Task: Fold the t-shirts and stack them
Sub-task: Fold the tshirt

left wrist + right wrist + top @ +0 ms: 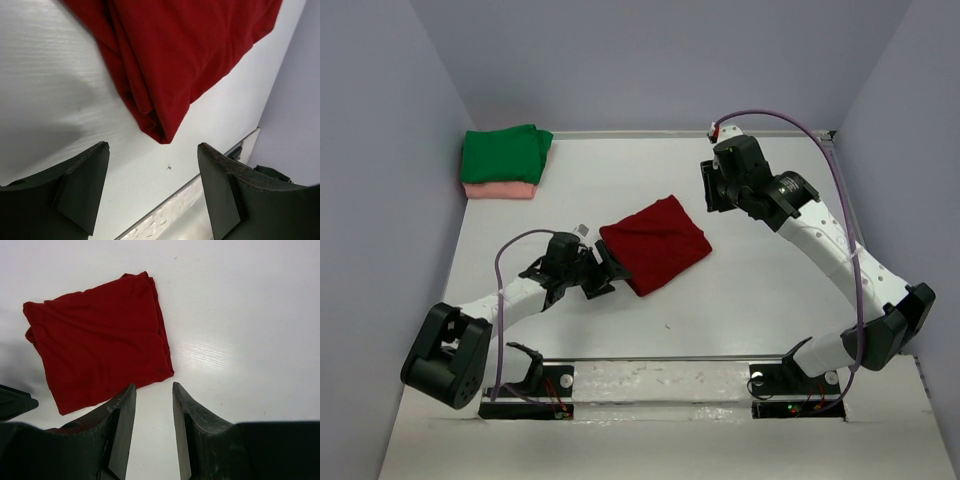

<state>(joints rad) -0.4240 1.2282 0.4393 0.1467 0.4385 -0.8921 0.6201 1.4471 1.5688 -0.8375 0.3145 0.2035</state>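
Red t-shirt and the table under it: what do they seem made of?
The red t-shirt looks like soft matte knit cloth, probably cotton: limp layered folds, rounded edges. The table looks like a hard white board, slightly glossy: fine streaks and glare; exact material unclear.

A white table (770,300) is closed in by pale lavender walls (660,60). A shiny metal strip (660,380) runs along its near edge, with a small dark speck (666,326) nearby.
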